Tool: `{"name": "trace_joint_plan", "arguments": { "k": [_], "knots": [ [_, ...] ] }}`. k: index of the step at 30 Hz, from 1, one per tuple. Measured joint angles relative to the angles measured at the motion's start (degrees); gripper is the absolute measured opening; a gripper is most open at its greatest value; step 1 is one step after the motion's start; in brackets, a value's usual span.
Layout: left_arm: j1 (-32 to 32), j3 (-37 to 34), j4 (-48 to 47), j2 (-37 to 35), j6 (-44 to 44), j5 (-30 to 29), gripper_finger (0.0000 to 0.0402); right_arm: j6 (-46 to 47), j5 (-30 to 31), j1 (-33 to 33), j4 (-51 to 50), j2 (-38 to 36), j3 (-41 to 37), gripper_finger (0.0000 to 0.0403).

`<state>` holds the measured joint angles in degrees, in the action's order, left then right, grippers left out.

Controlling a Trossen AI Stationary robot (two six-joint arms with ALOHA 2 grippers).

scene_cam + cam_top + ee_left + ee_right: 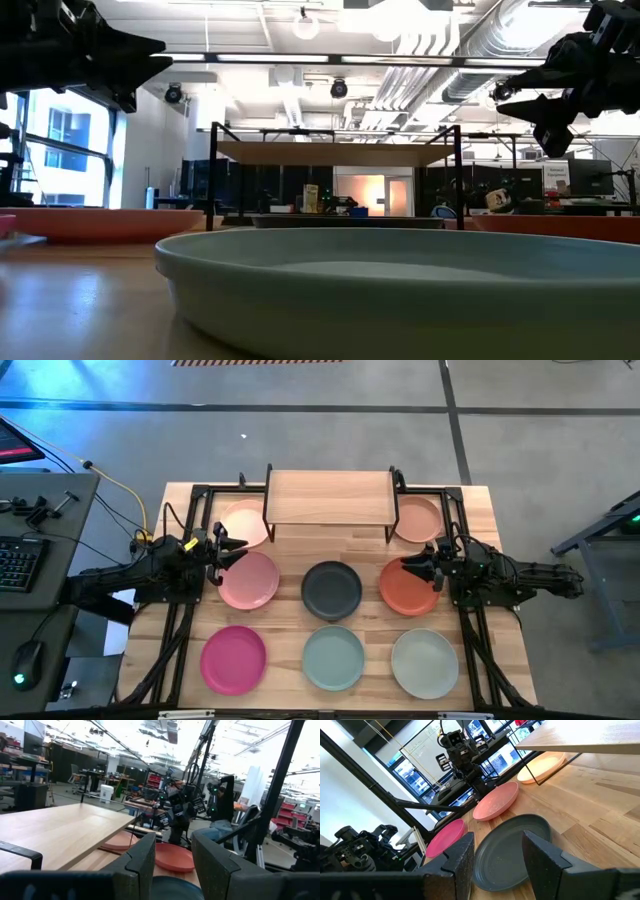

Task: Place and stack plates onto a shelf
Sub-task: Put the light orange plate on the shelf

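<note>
Above the pink plate (248, 580), the left gripper (222, 547) is hovering with its fingers (137, 865) parted around nothing. Opposite, the right gripper (420, 567) is hanging over the terracotta plate (405, 588), fingers (461, 857) likewise spread and empty. Both peach plates (246, 523) (418, 518) are sitting at either end of the shelf (330, 496), whose bare board is standing at the table's (480, 560) far edge. Charcoal (331, 588), magenta (233, 657), pale teal (333, 656) and off-white (424, 663) plates are lying apart, none touching.
</note>
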<state>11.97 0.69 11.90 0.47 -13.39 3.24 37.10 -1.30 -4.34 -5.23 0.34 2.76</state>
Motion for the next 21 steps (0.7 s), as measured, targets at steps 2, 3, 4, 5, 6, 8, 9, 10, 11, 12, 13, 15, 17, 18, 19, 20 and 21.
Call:
{"name": "trace_joint_plan", "arguments": {
  "k": [2, 3, 4, 5, 6, 8, 9, 10, 11, 12, 13, 15, 17, 18, 19, 20, 21],
  "knots": [
    [0.0, 0.0, -0.02, -0.02, 0.0, 0.28, 0.0117, -0.01, 0.02, 0.0, 0.0, 0.02, 0.0, 0.0147],
    [0.0, 0.0, -0.08, -0.02, 0.02, 0.26, 0.0117, -0.01, 0.02, -0.01, 0.0, 0.0, 0.02, 0.0147],
    [0.0, 0.0, -0.23, 0.0, 0.02, 0.2, 0.0117, 0.0, 0.0, -0.02, 0.0, 0.02, 0.0, 0.0147],
    [0.0, 0.0, -0.36, -0.02, 0.02, -0.05, 0.0117, 0.0, 0.02, -0.02, 0.0, 0.01, 0.0, 0.0147],
    [0.0, 0.0, -0.35, 0.0, 0.02, -0.4, 0.0117, 0.0, 0.0, -0.02, 0.0, 0.01, 0.0, 0.0147],
    [-0.01, 0.0, -0.15, -0.01, 0.02, -2.01, 0.0117, -0.01, 0.0, -0.02, 0.0, 0.0, 0.0, 0.0147],
    [-0.02, 0.0, -0.17, 0.0, -0.01, -3.05, 0.0117, 0.01, 0.02, -0.02, 0.0, 0.02, 0.0, 0.0147],
    [-0.02, 0.0, -0.19, 0.0, -0.21, -4.03, 0.0117, 0.0, 0.0, 0.0, 0.0, 0.0, 0.0, 0.0147],
    [-0.01, 0.0, -0.19, -0.01, -0.87, -4.75, 0.0117, -0.01, 0.01, -0.02, 0.0, 0.02, 0.0, 0.0147],
    [0.0, 0.0, -0.2, 0.0, -1.42, -5.28, 0.0117, -0.01, 0.0, 0.0, 0.0, 0.02, 0.02, 0.0147],
    [0.0, 0.0, -0.24, 0.0, -1.67, -5.61, 0.0117, -0.01, 0.0, -0.01, 0.0, 0.02, 0.0, 0.0147],
    [0.0, 0.0, -0.26, 0.0, -1.79, -6.73, 0.0117, 0.0, 0.02, -0.02, -0.01, 0.01, 0.0, 0.0147],
    [0.0, 0.0, -0.05, 0.0, -1.83, -7.82, 0.0117, 0.01, 0.02, -0.02, 0.0, 0.0, 0.02, 0.0147],
    [0.0, 0.0, 0.23, 0.0, -1.96, -8.51, 0.0117, -0.01, 0.02, -0.01, 0.0, 0.02, 0.0, 0.0147],
    [0.0, 0.0, 0.67, 0.0, -2.0, -9.34, 0.0117, 0.01, 0.02, -0.01, 0.0, 0.0, 0.01, 0.0147],
    [0.0, 0.0, 1.3, 0.0, -2.17, -10.04, 0.0117, -0.01, 0.02, -0.02, 0.0, 0.01, 0.0, 0.0147],
    [0.0, 0.09, 1.84, -0.01, -2.53, -10.56, 0.0117, 0.0, 0.01, -0.01, 0.0, 0.01, 0.0, 0.0147]
  ]
}}
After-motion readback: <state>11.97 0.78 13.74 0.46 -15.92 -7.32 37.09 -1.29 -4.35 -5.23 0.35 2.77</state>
